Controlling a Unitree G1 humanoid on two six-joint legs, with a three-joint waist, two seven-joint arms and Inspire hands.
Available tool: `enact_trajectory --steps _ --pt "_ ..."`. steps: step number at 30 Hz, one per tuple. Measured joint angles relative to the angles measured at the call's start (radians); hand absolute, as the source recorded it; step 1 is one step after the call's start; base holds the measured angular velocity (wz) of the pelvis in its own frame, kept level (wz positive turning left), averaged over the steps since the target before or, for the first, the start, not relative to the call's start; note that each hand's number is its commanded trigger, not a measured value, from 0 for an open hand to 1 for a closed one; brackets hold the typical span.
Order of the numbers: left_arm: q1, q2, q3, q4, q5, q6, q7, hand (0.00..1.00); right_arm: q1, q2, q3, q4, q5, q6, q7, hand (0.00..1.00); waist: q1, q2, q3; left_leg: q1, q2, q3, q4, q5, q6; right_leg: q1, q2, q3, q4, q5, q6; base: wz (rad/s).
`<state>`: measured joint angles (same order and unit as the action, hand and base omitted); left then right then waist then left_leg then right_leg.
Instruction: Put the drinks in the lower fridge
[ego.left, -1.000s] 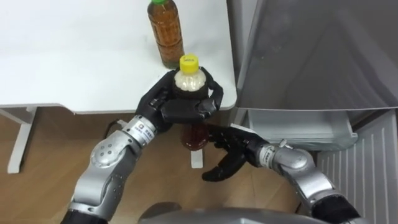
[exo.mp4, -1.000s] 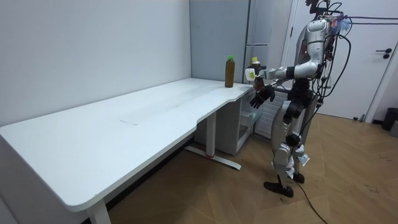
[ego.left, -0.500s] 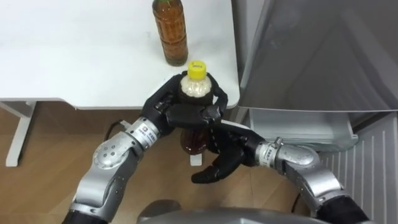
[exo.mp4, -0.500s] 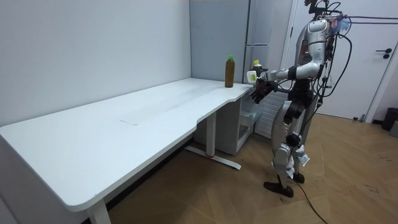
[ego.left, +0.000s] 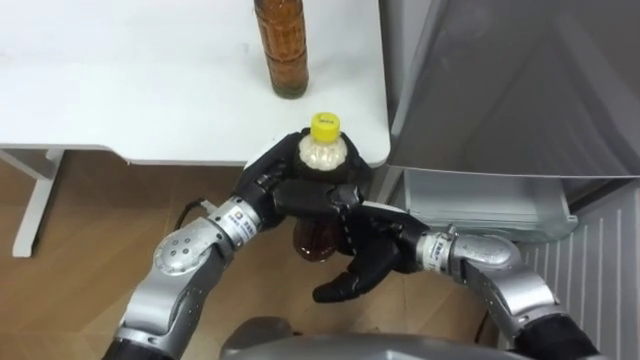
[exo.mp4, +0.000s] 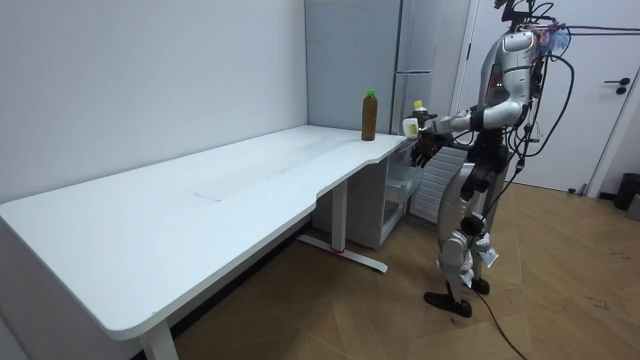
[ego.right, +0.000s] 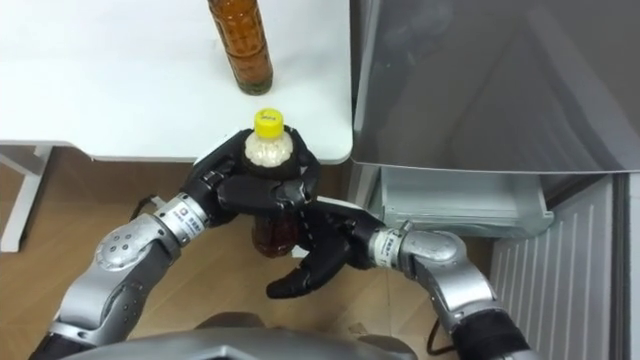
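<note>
2 btls, 1 table, 1 fridge

I am standing at the near right corner of the table, with the fridge sitting just to its right. My left hand is gripping one bottle just off the table's near edge (right before the corner). My right hand is hanging spread just below and right of it. A second bottle is standing on the table behind the held one.
</note>
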<state>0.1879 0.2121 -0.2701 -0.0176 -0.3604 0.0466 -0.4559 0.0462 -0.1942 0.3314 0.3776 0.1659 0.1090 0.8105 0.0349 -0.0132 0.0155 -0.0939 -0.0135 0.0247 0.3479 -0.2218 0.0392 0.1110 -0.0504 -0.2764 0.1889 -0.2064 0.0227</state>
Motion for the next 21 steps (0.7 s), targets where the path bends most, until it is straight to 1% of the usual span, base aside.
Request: enact_trajectory --steps 4,9,13,15,17,21 --pt "0.000 0.000 -0.002 0.000 0.004 0.000 -0.008 1.00 0.001 0.000 0.000 0.000 0.006 0.002 0.003 0.00 0.000 0.004 -0.0025 0.000 0.000 0.000 0.000 0.000 0.000 0.000 0.000 0.000 0.000 0.000 0.000 0.00" --pt "0.000 0.002 0.002 0.000 0.000 0.000 -0.015 1.00 0.012 -0.001 0.003 0.001 0.079 0.005 0.002 0.00 0.006 0.002 -0.0030 0.003 0.000 0.003 -0.003 0.000 0.000 -0.004 0.000 0.001 0.000 0.000 0.000 0.00" --pt "0.000 0.008 -0.008 0.000 0.000 0.000 -0.015 1.00 0.013 -0.001 0.011 0.001 0.108 0.017 -0.003 0.00 0.008 -0.005 -0.0015 0.002 0.000 0.003 -0.004 0.000 0.000 -0.006 -0.001 0.000 0.001 0.000 0.000 0.00" --pt "0.000 0.015 -0.009 0.000 -0.002 0.000 -0.014 1.00 0.014 -0.001 0.022 0.001 0.125 0.025 -0.016 0.00 0.011 -0.012 -0.0002 0.001 0.000 0.001 -0.005 0.000 0.000 -0.006 0.000 0.001 0.001 0.000 0.000 0.00" --pt "0.000 0.015 -0.009 0.000 -0.007 0.000 -0.012 1.00 0.015 -0.002 0.029 0.003 0.150 0.025 -0.027 0.00 0.016 -0.016 0.0011 0.000 0.000 0.001 -0.004 0.000 0.000 -0.006 0.000 0.001 0.001 0.000 0.000 0.00" --pt "0.000 0.022 -0.008 0.000 -0.023 0.000 -0.006 1.00 0.016 -0.002 0.039 0.003 0.175 0.026 -0.040 0.00 0.023 -0.017 0.0014 0.000 -0.001 0.000 -0.003 0.000 0.000 -0.005 -0.001 0.001 0.001 0.000 0.000 0.00"
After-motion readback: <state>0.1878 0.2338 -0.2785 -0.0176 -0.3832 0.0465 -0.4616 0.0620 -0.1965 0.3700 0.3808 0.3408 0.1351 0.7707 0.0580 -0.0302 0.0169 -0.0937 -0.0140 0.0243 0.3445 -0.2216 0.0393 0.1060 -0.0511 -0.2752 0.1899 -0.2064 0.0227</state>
